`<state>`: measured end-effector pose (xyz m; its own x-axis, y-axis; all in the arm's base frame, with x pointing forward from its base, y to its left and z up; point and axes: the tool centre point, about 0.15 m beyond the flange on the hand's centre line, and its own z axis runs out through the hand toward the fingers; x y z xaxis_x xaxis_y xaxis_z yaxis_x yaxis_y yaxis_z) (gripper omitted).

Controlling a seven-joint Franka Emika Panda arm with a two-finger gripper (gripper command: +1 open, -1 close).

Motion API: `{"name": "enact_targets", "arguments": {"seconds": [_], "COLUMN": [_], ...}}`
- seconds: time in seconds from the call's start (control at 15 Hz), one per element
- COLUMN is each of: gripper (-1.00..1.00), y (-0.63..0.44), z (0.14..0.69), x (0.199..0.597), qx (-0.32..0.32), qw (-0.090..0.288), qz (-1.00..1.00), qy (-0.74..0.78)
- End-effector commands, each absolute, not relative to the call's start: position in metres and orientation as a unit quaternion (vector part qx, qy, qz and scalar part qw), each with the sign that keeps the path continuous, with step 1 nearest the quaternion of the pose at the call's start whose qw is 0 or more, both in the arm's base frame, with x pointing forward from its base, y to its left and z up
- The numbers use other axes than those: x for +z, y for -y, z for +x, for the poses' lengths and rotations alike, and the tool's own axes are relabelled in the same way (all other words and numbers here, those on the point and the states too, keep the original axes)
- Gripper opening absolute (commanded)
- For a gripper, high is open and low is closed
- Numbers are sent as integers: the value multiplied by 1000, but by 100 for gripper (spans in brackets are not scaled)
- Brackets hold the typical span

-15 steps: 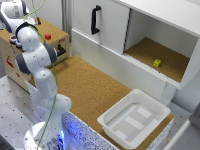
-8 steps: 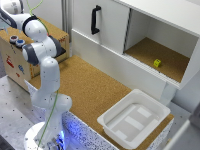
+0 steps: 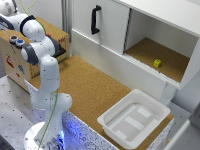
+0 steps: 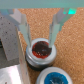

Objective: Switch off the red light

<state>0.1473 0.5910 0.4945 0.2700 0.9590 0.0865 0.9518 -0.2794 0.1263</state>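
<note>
Gripper closing, fingers (image 4: 56,27) apart, directly over the red light (image 4: 41,50), beside a blue button (image 4: 55,77).

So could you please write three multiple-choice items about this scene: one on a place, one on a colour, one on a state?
1. The yellow-green cube lies:
A. in the white tray
B. in the open cabinet compartment
C. on the wooden box

2. The cabinet door handle is:
A. black
B. red
C. white

3. The hand is:
A. shut on a blue button
B. holding the cube
C. open at the round red button

Key:
1 B, the cube sits on the compartment floor.
2 A, it is dark against the white door.
3 C, the wrist view shows the fingers apart.
</note>
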Motion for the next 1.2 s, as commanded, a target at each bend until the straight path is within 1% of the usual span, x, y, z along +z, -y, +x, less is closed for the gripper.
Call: {"name": "enact_targets", "arguments": {"seconds": [0.0, 0.27, 0.6, 0.93, 1.13], "gripper": [-100, -100, -100, -100, -100], "y": [-642, -641, -646, -640, -633], "z": [169, 171, 171, 173, 168], "x": [507, 502, 478, 452, 449], "qx": [-19, -18, -35, -60, -63], "qw": [65, 58, 48, 59, 58], "qz": [801, 805, 809, 812, 813], "qy": [-595, -590, -585, -578, -575]}}
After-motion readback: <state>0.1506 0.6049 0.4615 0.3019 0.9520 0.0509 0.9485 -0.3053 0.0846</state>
